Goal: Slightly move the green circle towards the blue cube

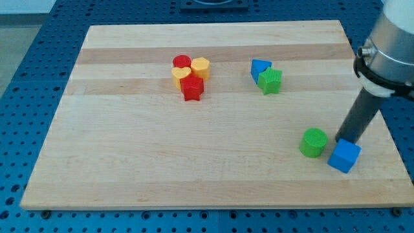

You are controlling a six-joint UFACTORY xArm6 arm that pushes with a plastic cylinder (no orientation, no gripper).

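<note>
The green circle (314, 142) stands on the wooden board near the view's lower right. The blue cube (344, 156) sits just to its right and slightly lower, a small gap between them. My tip (343, 138) rests on the board right above the blue cube's top edge and to the right of the green circle, close to both. The dark rod rises from it to the view's upper right.
A blue triangle (260, 68) and a green star (270, 81) touch at upper middle right. A red circle (182, 63), a yellow hexagon (200, 66), a yellow block (180, 77) and a red star (192, 87) cluster at upper middle. The board's right edge (381, 116) is close.
</note>
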